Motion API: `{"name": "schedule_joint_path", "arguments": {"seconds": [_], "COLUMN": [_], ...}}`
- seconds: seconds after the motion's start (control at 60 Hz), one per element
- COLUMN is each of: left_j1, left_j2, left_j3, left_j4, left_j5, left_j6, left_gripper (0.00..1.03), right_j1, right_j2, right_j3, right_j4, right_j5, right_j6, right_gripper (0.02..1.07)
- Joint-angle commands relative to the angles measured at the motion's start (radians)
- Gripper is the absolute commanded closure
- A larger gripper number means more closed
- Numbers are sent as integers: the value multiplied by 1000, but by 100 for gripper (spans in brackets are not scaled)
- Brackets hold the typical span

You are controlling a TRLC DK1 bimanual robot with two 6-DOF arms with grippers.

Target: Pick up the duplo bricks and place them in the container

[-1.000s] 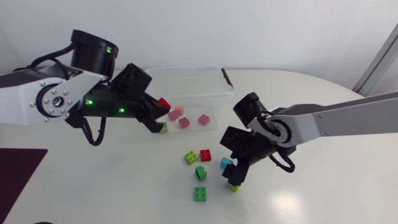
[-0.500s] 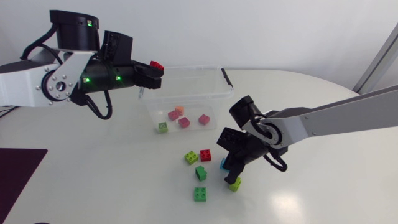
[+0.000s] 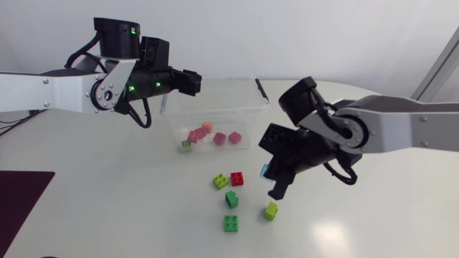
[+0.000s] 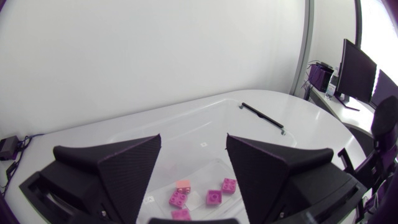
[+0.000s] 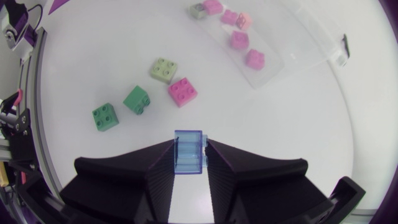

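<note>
- Blue brick (image 5: 188, 151) sits clenched between the fingers of our right gripper (image 3: 275, 182), just right of centre in the head view.
- Our left gripper (image 4: 193, 142) hangs released and empty over the clear container (image 3: 251, 107) at upper centre.
- Inside the container we see pink bricks (image 3: 219, 137), an orange brick (image 3: 206, 127) and a small green brick (image 3: 186, 146).
- Below the container, loose on the table (image 3: 107, 208), lie a lime brick (image 3: 220, 181), a red brick (image 3: 237, 178), two dark green bricks (image 3: 231, 223) and a second lime brick (image 3: 271, 211).
</note>
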Motion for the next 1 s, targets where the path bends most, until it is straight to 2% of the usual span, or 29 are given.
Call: {"name": "schedule_joint_path", "arguments": {"seconds": [0.0,0.1,0.183,0.217,0.3,0.383,0.55,0.8,0.833,0.867,0.917,0.933,0.967,0.983], "left_j1": [-5,-5,-7,-8,-14,-57,-125,-200,-208,-211,-223,-231,-238,-240], "left_j2": [-38,-145,-217,-263,-308,-352,-312,-128,-99,-74,-41,-21,-7,-4], "left_j3": [11,-17,-44,-67,-99,-173,-228,-245,-247,-253,-260,-260,-259,-257], "left_j4": [1,-98,-185,-246,-319,-420,-478,-443,-427,-406,-378,-368,-365,-365], "left_j5": [-9,7,59,106,138,174,174,146,131,125,102,83,74,73], "left_j6": [-12,14,63,95,150,244,299,299,285,278,267,264,261,261], "left_gripper": [17,17,17,17,17,17,17,17,17,17,17,17,17,17], "right_j1": [1,-5,-11,-16,-21,-39,-59,-64,-65,-65,-65,-64,-61,-61], "right_j2": [-36,-46,-40,-33,-11,39,125,348,385,415,454,469,477,477], "right_j3": [83,168,224,257,314,402,504,627,649,666,692,707,716,716], "right_j4": [-27,-42,-36,-29,-13,34,129,240,244,258,264,260,260,258], "right_j5": [5,3,3,3,2,-3,-10,-3,0,7,23,31,39,40], "right_j6": [14,35,57,70,98,152,227,287,290,291,293,293,293,293], "right_gripper": [100,100,100,100,100,100,100,97,92,82,57,39,24,23]}}
